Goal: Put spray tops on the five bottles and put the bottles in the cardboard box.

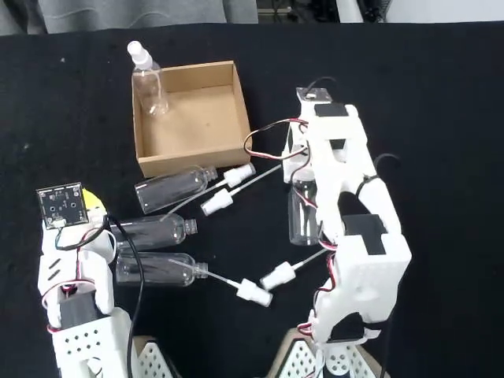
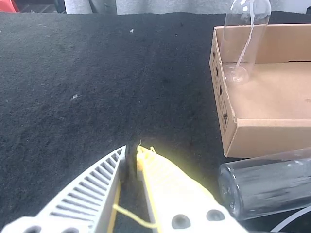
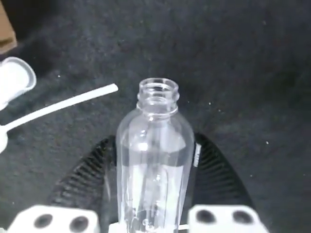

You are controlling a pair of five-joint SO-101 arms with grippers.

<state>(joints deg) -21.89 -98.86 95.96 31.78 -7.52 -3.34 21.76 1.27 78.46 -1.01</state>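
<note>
the right gripper (image 3: 155, 143) pinches an uncapped bottle (image 3: 154, 116) at its body; the left gripper (image 2: 132, 158) rests pressed together near the cardboard box (image 2: 272, 138).

No legible txt anywhere.
We can't read any label, brand, no. or sign on the cardboard box (image 1: 193, 154) or the clear bottles (image 1: 169, 189). Any print on the small circuit board (image 1: 63, 203) atop one arm is too tiny to make out.
</note>
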